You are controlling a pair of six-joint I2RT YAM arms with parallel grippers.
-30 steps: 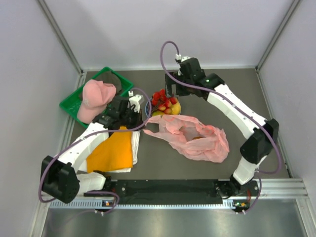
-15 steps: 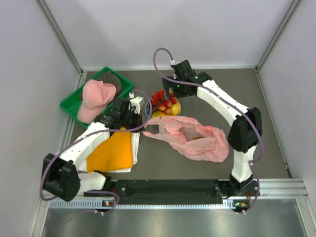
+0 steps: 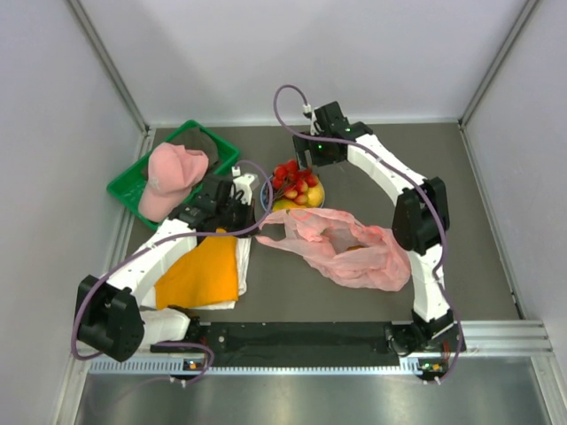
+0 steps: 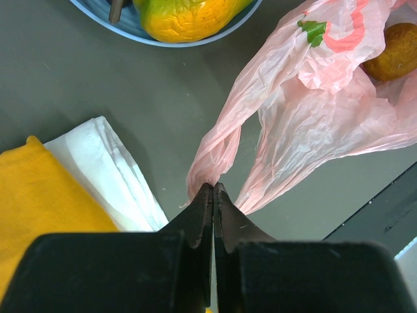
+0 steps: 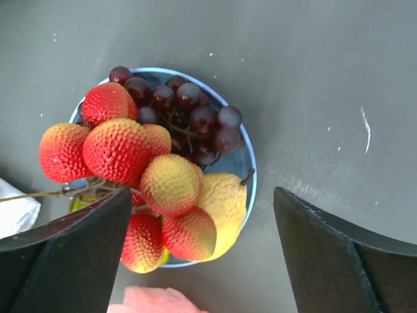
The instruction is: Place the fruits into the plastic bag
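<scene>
The fruits (image 3: 297, 186) are piled on a light blue plate (image 5: 251, 175): several red bumpy ones (image 5: 117, 147), dark grapes (image 5: 189, 111) and a yellow one (image 5: 227, 202). A mango (image 4: 189, 16) lies at the plate's near edge. My right gripper (image 5: 202, 199) hangs open just above the pile, one finger on each side, touching nothing. The pink plastic bag (image 3: 350, 248) lies crumpled in front of the plate, with an orange-brown fruit (image 4: 397, 52) inside it. My left gripper (image 4: 212, 188) is shut on the bag's handle loop (image 4: 215, 153).
A folded orange cloth (image 3: 199, 270) on white cloth (image 4: 111, 169) lies under my left arm. A green basket (image 3: 215, 144) with a pink cap (image 3: 168, 173) stands at the back left. Grey walls close in the table.
The right arm has folded its elbow in toward the middle and brought its gripper lower over the plate. The left gripper has kept its hold on the bag handle.
</scene>
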